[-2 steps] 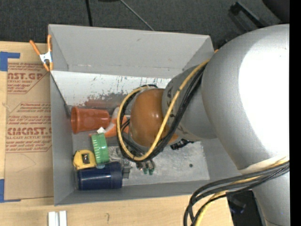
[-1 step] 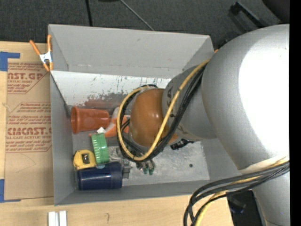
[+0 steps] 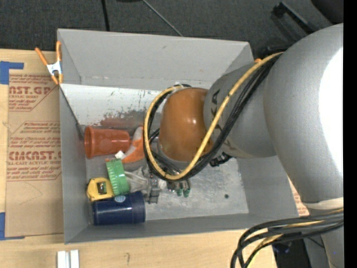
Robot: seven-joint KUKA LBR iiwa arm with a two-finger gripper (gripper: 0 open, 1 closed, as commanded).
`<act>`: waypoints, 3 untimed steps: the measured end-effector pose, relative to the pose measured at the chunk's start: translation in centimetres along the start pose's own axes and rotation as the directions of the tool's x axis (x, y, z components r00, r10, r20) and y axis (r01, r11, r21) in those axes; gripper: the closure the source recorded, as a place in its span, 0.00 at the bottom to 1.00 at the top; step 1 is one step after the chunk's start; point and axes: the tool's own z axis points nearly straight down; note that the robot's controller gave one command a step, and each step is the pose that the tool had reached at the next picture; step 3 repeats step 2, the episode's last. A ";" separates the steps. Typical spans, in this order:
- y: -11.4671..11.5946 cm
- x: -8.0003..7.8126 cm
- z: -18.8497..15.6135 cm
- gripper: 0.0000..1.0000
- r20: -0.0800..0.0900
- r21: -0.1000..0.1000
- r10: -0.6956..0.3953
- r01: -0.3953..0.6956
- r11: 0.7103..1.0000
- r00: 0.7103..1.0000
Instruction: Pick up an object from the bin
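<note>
While the gripper hangs low toward the bin's lower-left corner, just beside a green ribbed cap and a dark blue can, whether it is open or closed cannot be told.

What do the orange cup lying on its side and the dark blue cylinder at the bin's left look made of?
Orange cup: likely plastic, matte, even colour, soft highlight. Dark blue cylinder: smooth, semi-glossy, pale sheen along its side; plastic or coated metal, cannot tell which.
</note>
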 end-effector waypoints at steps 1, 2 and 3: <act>0.0 -0.7 -3.4 1.00 0.011 -0.002 -0.010 0.010 1.000 1.000; 1.7 -0.7 -15.9 1.00 0.010 -0.001 -0.061 0.061 0.998 0.998; 1.7 -0.7 -15.9 1.00 0.010 -0.001 -0.061 0.061 0.998 0.998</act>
